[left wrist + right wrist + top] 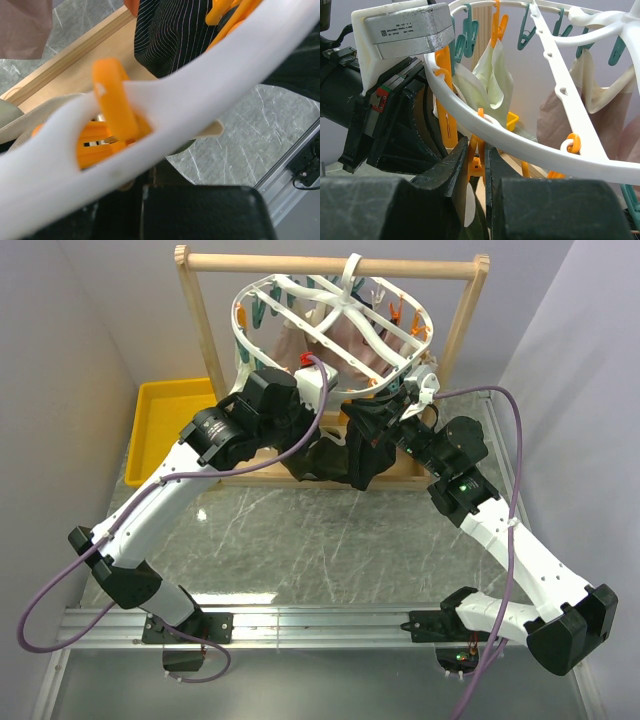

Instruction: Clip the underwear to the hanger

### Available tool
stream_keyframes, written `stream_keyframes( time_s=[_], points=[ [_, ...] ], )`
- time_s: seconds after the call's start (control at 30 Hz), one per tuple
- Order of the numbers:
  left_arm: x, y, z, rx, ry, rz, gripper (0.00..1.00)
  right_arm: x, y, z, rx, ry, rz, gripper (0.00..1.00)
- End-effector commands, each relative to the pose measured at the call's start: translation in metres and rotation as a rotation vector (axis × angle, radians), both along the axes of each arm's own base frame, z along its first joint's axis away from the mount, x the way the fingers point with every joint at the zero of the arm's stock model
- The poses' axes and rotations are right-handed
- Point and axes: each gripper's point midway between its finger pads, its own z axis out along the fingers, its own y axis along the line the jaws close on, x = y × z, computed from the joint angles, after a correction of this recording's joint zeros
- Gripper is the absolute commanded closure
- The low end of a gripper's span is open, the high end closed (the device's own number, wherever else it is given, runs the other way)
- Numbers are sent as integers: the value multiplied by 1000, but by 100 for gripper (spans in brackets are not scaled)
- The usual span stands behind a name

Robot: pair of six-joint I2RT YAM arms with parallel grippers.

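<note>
— Half done, was the clipping?
— Barely begun, seemingly. The right gripper's [474,165] jaws pinched an orange clip [476,157] on the hanger [530,147]; the left gripper's [325,388] jaws couldn't be judged. The underwear [350,455] hung below, between them; its waistband needed feeding in next.

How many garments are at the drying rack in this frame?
3: a pinkish-beige garment hanging inside the hanger, a pale green one beside it, and the underwear bunched lowest. More may be hidden.

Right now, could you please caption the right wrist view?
Right gripper closed on an orange clip under the white hanger ring.
</note>
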Motion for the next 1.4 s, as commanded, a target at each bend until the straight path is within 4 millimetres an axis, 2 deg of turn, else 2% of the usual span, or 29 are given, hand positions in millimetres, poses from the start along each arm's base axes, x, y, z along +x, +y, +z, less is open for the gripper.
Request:
stream_keyframes(
  time_s=[0.0,0.07,0.1,0.13,0.2,0.23,0.27,0.3,0.4,0.53,0.57,0.63,0.67,0.73,0.77,0.8,1.0,1.37],
  points=[
    [7,-3,59,-139,-148,11,100,-15,9,-6,-29,6,76,100],
    [5,-4,59,-153,-166,-4,100,-14,8,-5,-28,5,70,100],
    [-3,-1,72,-188,-200,-26,100,-13,7,-5,-29,5,63,100],
    [-4,0,61,-170,-189,-29,100,-13,7,-4,-30,2,62,100],
    [-7,4,60,-158,-197,-35,100,-11,6,-4,-29,2,52,100],
    [-8,4,51,-145,-187,-38,100,-10,5,-4,-27,5,46,100],
    [-10,9,53,-149,-202,-39,100,-10,5,-4,-22,7,45,100],
    [-9,7,42,-144,-203,-41,100,-10,5,-3,-20,7,44,100],
    [-15,12,41,-152,-244,-54,100,-9,5,-2,-16,11,39,100],
    [-27,5,36,-164,-246,-94,100,-9,4,-2,-16,10,34,100],
    [-26,0,31,-162,-219,-93,100,-10,5,-1,-15,9,37,100],
    [-22,-3,33,-173,-197,-55,100,-10,4,-1,-14,9,37,100],
    [-19,-4,26,-154,-173,-32,100,-10,4,-1,-13,8,36,100],
    [-18,-9,32,-175,-150,-3,100,-8,4,-1,-10,11,32,100],
    [-14,-10,22,-146,-118,21,100,-8,4,0,-8,10,29,100],
    [-13,-10,30,-163,-120,36,100,-8,4,0,-10,8,29,100],
    [-4,-11,33,-169,-103,103,100,-9,2,1,-7,0,25,100],
    [1,-12,30,-162,-102,117,100,-10,4,0,-4,5,36,100]
  ],
)
